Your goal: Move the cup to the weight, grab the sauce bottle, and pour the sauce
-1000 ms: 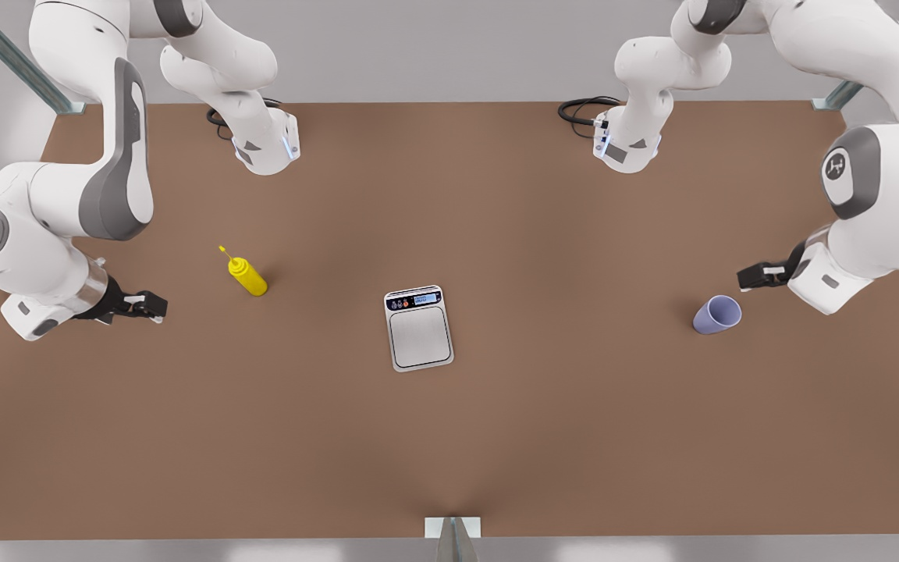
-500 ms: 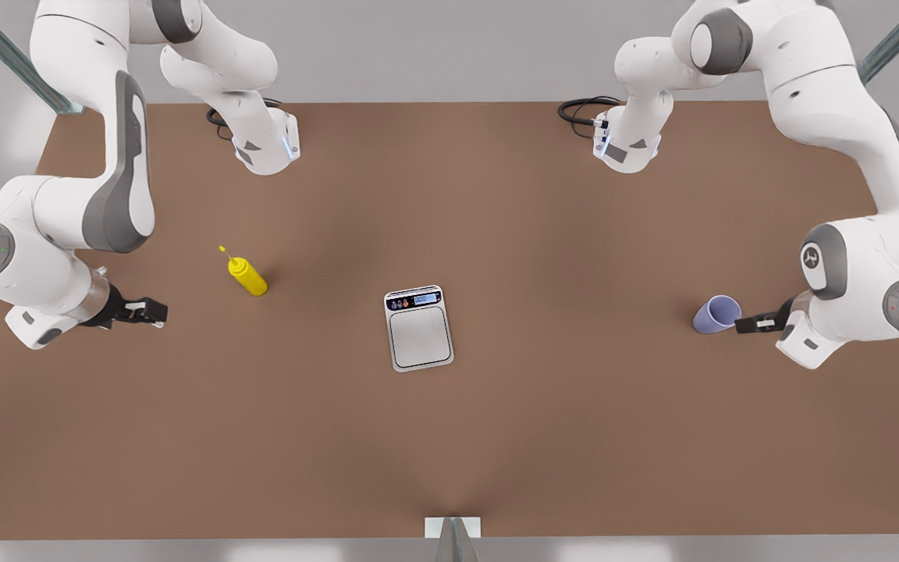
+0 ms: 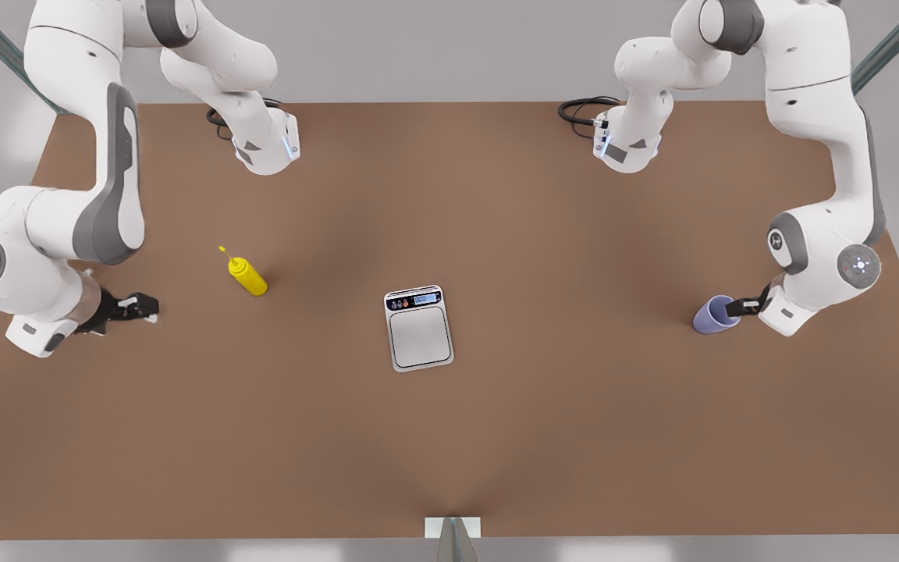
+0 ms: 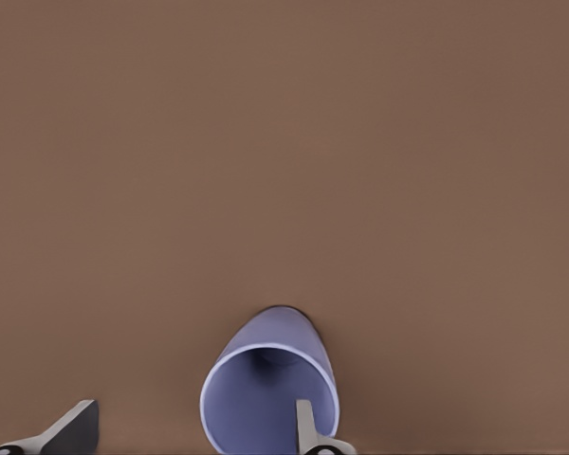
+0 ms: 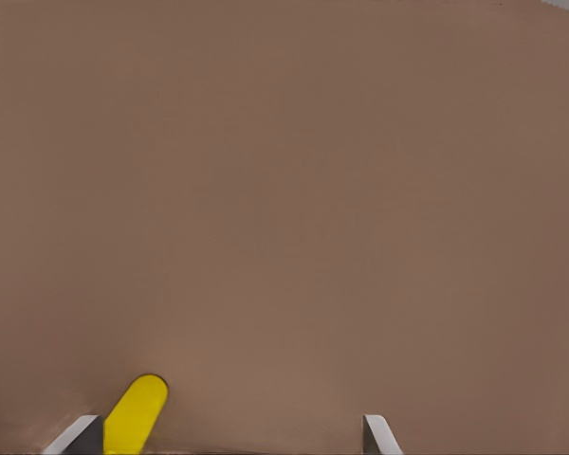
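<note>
Straddling the cup (image 4: 266, 379) wall, left gripper (image 3: 733, 307) sits spread at the front view's right: one finger (image 4: 306, 427) inside the mouth, the other outside, nothing pinched yet. Judgement: step in hand is grasping the cup; close on the wall squarely and slowly so the tumbler doesn't tip or skate. Right gripper (image 3: 141, 306) waits at the front view's left, fingers wide with nothing between them, sauce bottle (image 3: 246, 275) near but apart (its yellow tip (image 5: 136, 411) shows by one finger in the right wrist view). Weight (image 3: 418, 328) lies mid-table (image 3: 496, 437), well apart from both. Path from cup to weight is bare tabletop; cup stands nearer the table's side edge, so carry inward.
</note>
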